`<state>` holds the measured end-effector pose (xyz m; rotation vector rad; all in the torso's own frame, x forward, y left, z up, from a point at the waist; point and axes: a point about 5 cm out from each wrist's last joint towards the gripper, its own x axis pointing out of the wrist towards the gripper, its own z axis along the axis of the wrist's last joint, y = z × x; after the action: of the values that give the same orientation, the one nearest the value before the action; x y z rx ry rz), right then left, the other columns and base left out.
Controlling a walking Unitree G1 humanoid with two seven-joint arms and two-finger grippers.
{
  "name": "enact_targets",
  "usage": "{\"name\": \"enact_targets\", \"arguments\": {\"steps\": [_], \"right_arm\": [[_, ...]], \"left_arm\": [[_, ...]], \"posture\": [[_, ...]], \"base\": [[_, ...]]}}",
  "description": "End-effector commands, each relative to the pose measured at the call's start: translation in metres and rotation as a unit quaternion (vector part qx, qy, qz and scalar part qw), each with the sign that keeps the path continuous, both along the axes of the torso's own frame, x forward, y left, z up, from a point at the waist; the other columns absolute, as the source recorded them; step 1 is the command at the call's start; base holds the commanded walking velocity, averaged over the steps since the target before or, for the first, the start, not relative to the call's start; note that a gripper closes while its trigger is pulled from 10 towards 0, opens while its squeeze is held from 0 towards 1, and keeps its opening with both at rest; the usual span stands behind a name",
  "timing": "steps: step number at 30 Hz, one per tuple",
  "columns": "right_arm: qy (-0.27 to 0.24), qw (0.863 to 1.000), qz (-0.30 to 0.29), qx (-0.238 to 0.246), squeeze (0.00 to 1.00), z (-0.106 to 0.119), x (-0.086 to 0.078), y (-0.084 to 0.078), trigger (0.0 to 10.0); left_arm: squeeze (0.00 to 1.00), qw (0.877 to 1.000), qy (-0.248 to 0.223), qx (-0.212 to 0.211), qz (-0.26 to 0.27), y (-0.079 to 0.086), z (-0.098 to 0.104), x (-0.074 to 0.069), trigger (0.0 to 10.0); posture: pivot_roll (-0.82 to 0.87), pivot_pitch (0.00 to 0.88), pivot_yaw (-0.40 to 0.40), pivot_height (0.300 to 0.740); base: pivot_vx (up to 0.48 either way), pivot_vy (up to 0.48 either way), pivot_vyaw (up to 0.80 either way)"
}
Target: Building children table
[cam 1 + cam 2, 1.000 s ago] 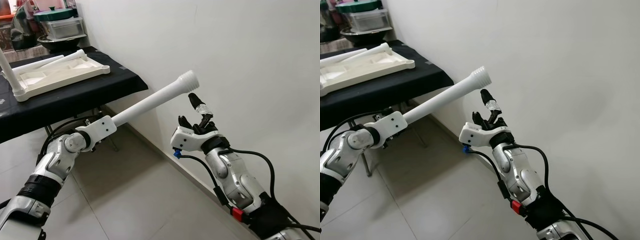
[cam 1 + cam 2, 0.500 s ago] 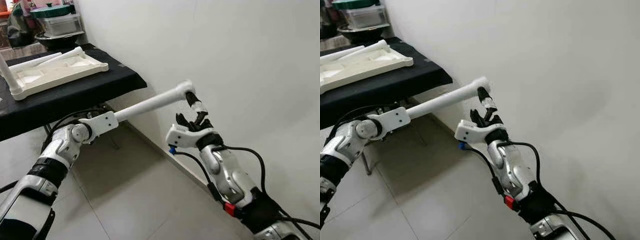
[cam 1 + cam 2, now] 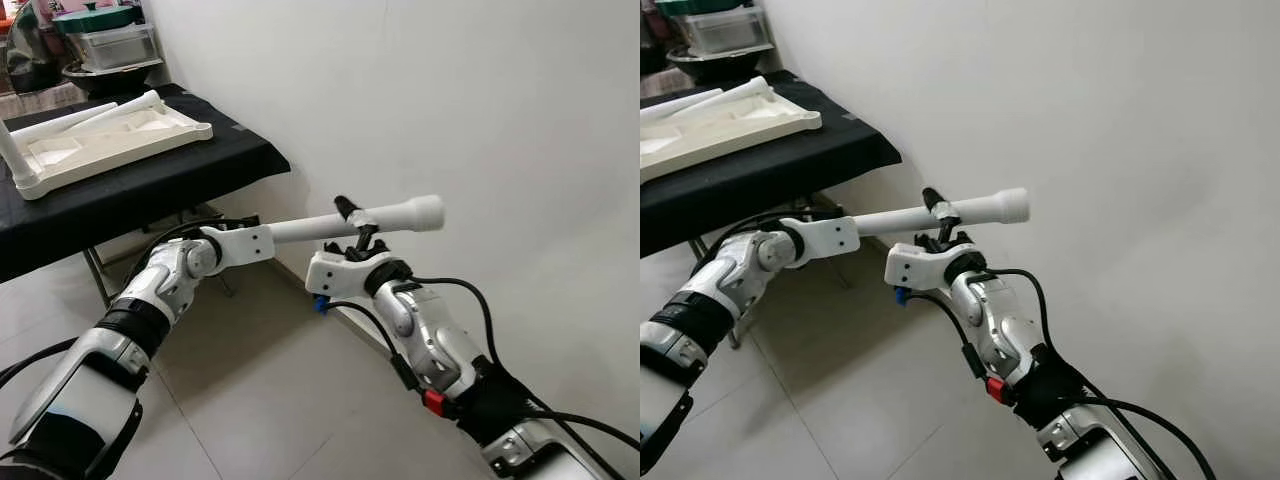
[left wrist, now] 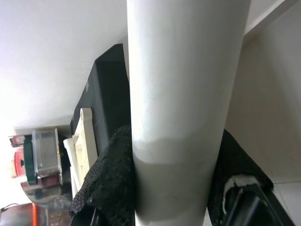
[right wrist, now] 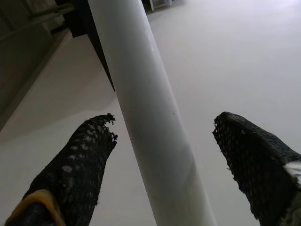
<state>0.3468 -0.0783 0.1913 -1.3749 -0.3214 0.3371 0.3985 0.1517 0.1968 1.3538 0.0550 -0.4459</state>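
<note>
Right now the left gripper [image 4: 174, 188] is clamped on the white table leg [image 3: 345, 223], its black mesh-covered fingers [image 4: 110, 183] pressing against both sides of the tube, which runs out beyond the fingertips, roughly level, toward the white wall [image 3: 500, 110]. The right gripper [image 5: 164, 165] stands spread wide around the same leg further along (nearer the leg's thicker, capped end), with the tube passing between its two fingers [image 5: 80, 165] and a gap showing on each side, so neither pad touches it. Well behind the left fingers, on the black table [image 3: 150, 190], lies the white tabletop [image 3: 110, 140] turned upside down, with two more white legs resting across it and another standing upright at its near corner.
</note>
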Motion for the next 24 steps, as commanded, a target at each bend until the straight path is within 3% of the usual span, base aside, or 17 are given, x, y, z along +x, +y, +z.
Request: {"name": "enact_targets", "arguments": {"steps": [1, 8, 11, 24], "right_arm": [[-0.002, 1.0, 0.006, 0.006, 0.0, 0.006, 0.001, 0.005, 10.0], [0.037, 0.999, -0.016, -0.025, 0.0, -0.001, 0.009, 0.003, 10.0], [0.078, 0.994, -0.042, -0.067, 0.0, -0.012, 0.02, -0.002, 10.0], [0.121, 0.985, -0.087, -0.085, 0.0, -0.024, 0.032, -0.01, 10.0]], "left_arm": [[0.0, 1.0, -0.004, 0.014, -0.006, 0.0, 0.001, 0.001, 10.0], [0.0, 0.999, 0.0, 0.027, -0.024, -0.006, -0.003, 0.0, 10.0], [0.0, 0.998, 0.006, 0.03, -0.053, -0.02, -0.009, -0.004, 10.0], [0.0, 0.997, -0.003, 0.023, -0.079, -0.03, -0.008, -0.008, 10.0]], "posture": [[0.01, 0.059, 0.014, 0.74], [0.01, 0.059, 0.013, 0.74], [0.01, 0.059, 0.009, 0.74], [0.01, 0.062, 0.01, 0.74]], "base": [[0.0, 0.0, 0.0], [0.0, 0.0, 0.0], [0.0, 0.0, 0.0], [0.0, 0.0, 0.0]]}}
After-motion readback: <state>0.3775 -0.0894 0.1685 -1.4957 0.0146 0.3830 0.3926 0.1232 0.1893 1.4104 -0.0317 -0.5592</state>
